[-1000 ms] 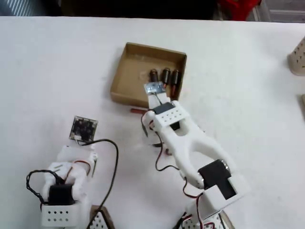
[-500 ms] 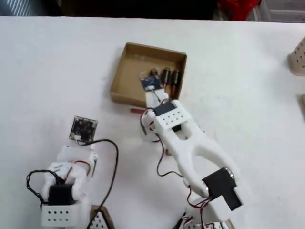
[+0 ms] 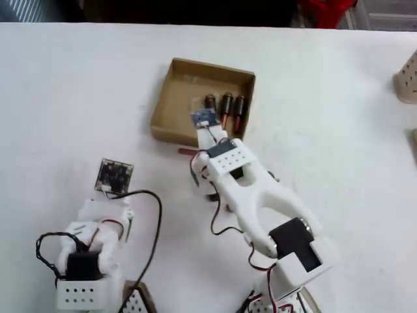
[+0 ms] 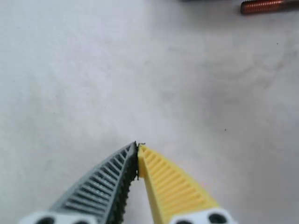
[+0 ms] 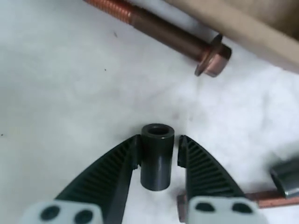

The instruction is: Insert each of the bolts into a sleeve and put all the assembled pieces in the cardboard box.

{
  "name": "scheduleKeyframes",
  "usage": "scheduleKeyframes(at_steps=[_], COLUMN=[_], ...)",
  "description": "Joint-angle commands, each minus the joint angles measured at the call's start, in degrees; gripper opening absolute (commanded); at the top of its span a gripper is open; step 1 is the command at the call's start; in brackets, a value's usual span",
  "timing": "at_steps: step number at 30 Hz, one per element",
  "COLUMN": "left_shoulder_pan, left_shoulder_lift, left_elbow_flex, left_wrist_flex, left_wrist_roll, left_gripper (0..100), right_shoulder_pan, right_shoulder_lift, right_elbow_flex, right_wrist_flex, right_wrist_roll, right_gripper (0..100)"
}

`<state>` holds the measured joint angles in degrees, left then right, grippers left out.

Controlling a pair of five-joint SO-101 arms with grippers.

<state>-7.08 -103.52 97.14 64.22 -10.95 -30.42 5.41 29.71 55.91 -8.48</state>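
Note:
A black sleeve stands upright on the white table between the fingers of my right gripper, which is open with a thin gap on one side. A copper bolt lies just beyond it, along the outer wall of the cardboard box. In the high view the box holds three assembled pieces against its right wall, and the bolt lies at its near edge. My right arm hangs over that spot. My left gripper is shut and empty, low over bare table.
Another bolt shaft lies beside my right gripper. A threaded bolt end shows far off in the left wrist view. My left arm sits at the table's near left. A perforated beige object stands at the right edge.
My right arm's wrist has shifted slightly left and toward the box, and its elbow has swung. The left arm has kept still.

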Motion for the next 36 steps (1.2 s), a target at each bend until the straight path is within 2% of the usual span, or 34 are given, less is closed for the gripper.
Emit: scheduleKeyframes(at_steps=[1,9,15,21,25,29,36], left_shoulder_pan=[-0.4,-0.4,-0.4,-0.4,-0.4,-0.4,-0.3], left_shoulder_lift=[-0.6,-0.6,-0.6,-0.6,-0.7,-0.8,-0.8], left_elbow_flex=[-0.1,-0.1,-0.1,-0.1,-0.1,-0.1,-0.1], left_wrist_flex=[0.4,0.4,0.3,-0.1,-0.3,-4.3,-6.8], left_wrist_roll=[-0.7,-0.7,-0.7,-0.7,-0.7,-0.5,-0.5], left_gripper=[2,2,2,2,2,2,2], right_shoulder_pan=[-0.1,1.6,10.5,22.0,29.4,35.3,44.6], right_shoulder_lift=[-0.1,-4.7,-13.6,-19.2,-19.9,-21.4,-29.9], right_elbow_flex=[0.0,1.3,1.5,1.8,6.6,11.3,18.4], right_wrist_flex=[-0.5,4.1,14.5,21.9,18.7,14.3,10.0], right_wrist_roll=[0.7,0.7,1.1,18.8,21.9,23.8,24.1], right_gripper=[1.0,1.6,1.6,1.7,1.7,1.7,1.7])
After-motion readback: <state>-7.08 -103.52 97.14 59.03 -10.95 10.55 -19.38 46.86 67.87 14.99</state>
